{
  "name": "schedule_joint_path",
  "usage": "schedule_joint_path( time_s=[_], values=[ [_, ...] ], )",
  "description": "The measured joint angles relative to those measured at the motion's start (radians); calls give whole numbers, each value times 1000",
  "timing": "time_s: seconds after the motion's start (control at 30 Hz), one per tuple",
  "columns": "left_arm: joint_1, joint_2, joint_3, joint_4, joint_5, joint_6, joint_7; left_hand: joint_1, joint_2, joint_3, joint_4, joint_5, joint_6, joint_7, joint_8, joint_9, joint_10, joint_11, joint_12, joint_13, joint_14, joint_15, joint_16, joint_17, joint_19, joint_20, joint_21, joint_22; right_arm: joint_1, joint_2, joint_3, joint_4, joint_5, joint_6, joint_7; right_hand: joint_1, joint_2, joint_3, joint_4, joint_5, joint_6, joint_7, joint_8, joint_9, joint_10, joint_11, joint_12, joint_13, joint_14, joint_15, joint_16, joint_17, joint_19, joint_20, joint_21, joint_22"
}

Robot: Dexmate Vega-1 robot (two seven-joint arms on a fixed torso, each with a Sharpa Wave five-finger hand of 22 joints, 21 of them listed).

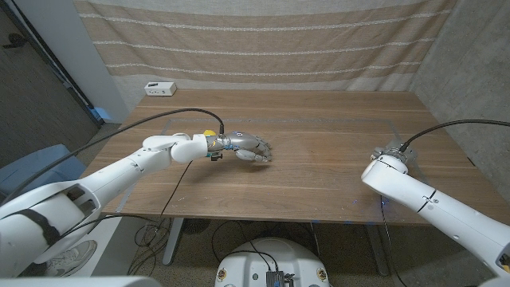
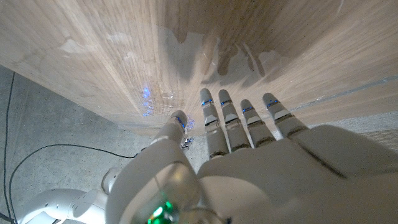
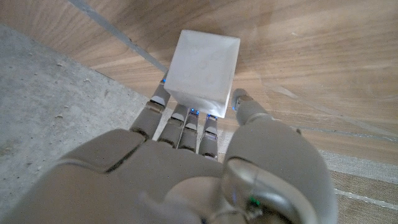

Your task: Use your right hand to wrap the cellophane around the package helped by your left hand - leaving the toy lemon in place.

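Right hand closing on package
A translucent white boxy package is at its fingertips; the left hand is spread empty above the wooden surface.

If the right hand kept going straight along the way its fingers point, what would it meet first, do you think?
The white box, most likely: in the right wrist view it sits right at the right hand's fingertips, on the wooden table. Whether they already touch it is unclear.

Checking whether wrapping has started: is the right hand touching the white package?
Touching. In the right wrist view the right hand's fingers are closing on the white package, fingertips on its near edge, thumb alongside.
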Motion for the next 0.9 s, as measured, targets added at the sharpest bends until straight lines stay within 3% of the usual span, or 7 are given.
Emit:
schedule_joint_path(
  time_s=[0.07,0.17,0.33,0.47,0.5,0.6,0.9],
  values=[
    [-2,-1,1,2,0,0,0,-7,3,0,0,0,-4,-4,-1,0,0,0,-4,0,-3,-3,-2,0,0,0,0,0,0,0,0,0,26,0,-41,68,-7,60,11,4,67,-5,4,2,53,-10,0,0,24,23,22,18,38,-32,25,5],
    [-5,-3,4,5,-11,8,-23,-13,-3,-3,3,0,-15,-1,-8,0,-7,3,-7,0,-7,0,-2,0,0,0,0,0,40,-9,-58,26,65,0,-113,153,-35,128,-1,10,156,-19,7,2,127,-27,11,2,65,54,41,25,73,-36,65,15],
    [-6,-4,7,5,-17,15,-34,-14,-4,-5,5,0,-29,-3,-12,0,-9,2,-11,0,-12,-5,-6,0,0,0,0,0,69,-17,-99,44,138,0,-233,233,-115,125,-9,14,260,-30,11,4,220,-41,18,5,162,57,48,12,97,-46,133,41],
    [-6,-2,7,0,-22,23,-45,-22,-11,-7,7,0,-38,-2,-12,0,-13,-2,-11,0,-18,0,-6,0,-3,2,-7,0,81,-17,-122,59,160,-1,-305,267,-148,117,-22,3,299,-28,11,7,254,-38,18,5,207,32,48,1,102,-52,168,52],
    [-6,-2,7,-1,-22,23,-45,-27,-6,-7,7,0,-38,-2,-16,0,-18,0,-11,0,-18,0,-6,0,-4,4,-7,0,81,-17,-122,59,158,-1,-318,268,-149,131,-41,0,303,-26,11,7,259,-40,18,5,214,31,48,-2,104,-53,173,54],
    [-5,-1,7,-4,-24,30,-52,-27,-6,-7,7,0,-41,-5,-16,0,-20,2,-11,0,-18,0,-6,0,-4,4,-7,0,73,-3,-124,67,136,-1,-347,277,-158,133,-51,-2,312,-25,11,7,267,-36,18,5,236,14,43,-4,104,-54,184,57],
    [-2,2,8,-15,-31,38,-70,-33,-11,-7,15,0,-39,-3,-16,0,-10,1,-19,0,-5,-3,-3,-3,-4,4,-7,0,17,22,-106,57,-24,40,-391,291,-173,129,-55,-2,325,-25,11,7,276,-38,18,5,269,-19,34,-13,104,-53,196,62]
  ],
)
